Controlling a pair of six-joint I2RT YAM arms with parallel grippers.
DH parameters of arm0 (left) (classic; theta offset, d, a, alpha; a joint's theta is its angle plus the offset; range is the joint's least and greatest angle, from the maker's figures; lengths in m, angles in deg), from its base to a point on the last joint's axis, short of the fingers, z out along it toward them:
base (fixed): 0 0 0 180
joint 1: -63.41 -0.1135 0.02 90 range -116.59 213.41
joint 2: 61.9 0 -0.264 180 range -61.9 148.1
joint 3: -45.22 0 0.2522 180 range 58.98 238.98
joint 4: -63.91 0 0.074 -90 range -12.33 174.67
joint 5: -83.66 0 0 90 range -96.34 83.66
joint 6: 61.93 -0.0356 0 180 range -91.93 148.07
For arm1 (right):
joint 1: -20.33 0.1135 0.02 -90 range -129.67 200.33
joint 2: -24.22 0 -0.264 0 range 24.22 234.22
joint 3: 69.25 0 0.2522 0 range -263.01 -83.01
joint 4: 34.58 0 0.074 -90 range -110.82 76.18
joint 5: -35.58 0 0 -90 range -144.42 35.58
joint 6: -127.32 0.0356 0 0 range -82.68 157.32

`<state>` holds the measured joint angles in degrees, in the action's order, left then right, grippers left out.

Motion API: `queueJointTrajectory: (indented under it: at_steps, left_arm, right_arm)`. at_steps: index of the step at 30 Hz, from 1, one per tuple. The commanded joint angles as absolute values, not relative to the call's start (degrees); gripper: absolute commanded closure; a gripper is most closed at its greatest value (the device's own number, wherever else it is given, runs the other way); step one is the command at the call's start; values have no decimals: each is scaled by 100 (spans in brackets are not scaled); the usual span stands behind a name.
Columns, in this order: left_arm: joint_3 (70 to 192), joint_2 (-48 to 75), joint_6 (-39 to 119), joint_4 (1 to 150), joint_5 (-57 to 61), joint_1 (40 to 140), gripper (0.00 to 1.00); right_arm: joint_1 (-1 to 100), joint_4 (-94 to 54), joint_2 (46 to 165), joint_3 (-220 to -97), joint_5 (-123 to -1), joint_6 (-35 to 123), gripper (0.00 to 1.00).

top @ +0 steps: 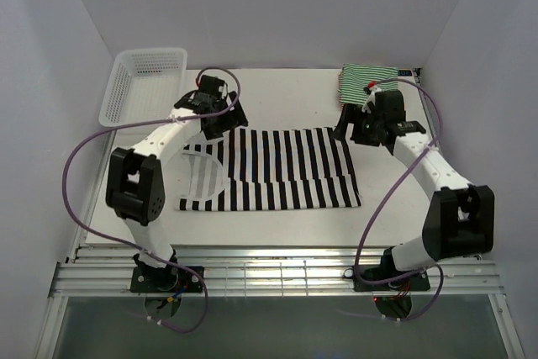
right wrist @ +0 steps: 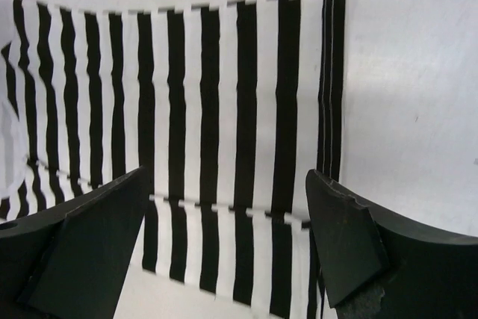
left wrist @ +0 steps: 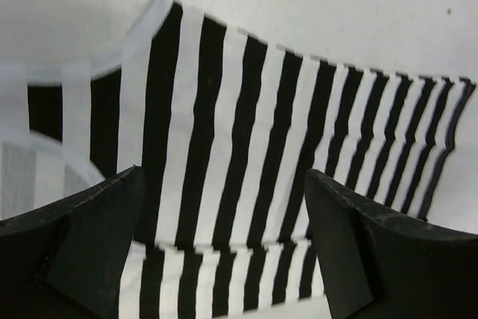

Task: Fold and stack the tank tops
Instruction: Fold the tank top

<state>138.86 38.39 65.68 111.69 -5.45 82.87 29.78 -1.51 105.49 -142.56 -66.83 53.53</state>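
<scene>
White table [top: 286,98]. Black-and-white tank top [top: 277,170] lies flat mid-table, doubled over, with one layer's edge showing along it. Its left end is partly under the left arm [top: 139,178], and both wrist views crop it. White mesh basket [top: 143,81] sits in the far left corner. Green-and-white tank top [top: 357,80] is folded in the far right corner, its near edge hidden behind the right gripper [top: 363,128]. Left gripper [top: 220,115] is at the striped top's far left edge. Both are spread wide with nothing between the fingers [left wrist: 89,252]. Contact with the cloth can't be told.
</scene>
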Motion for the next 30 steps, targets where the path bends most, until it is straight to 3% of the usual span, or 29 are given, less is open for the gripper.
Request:
queueJointTrajectory:
  at_steps: [1, 9, 20, 24, 30]
  left_arm:
    - [14781, 4627, 5849, 11510, -1203, 8266, 2]
    - [16522, 6235, 5286, 11617, -1399, 8125, 2]
    - [16972, 6879, 5259, 11617, -1495, 7950, 8]
    - [16867, 6932, 5286, 11564, -1320, 7932, 12]
    - [16744, 7011, 5251, 11547, -1197, 7941, 29]
  right_arm:
    - [2991, -254, 11365, -15067, -6224, 5122, 10]
    - [2982, -149, 12511, -16255, -6145, 4866, 10]
    - [2982, -113, 12959, -16387, -6093, 4769, 10]
    - [2982, -114, 13056, -16414, -6093, 4769, 10]
    - [2965, -122, 13118, -16422, -6022, 4769, 10]
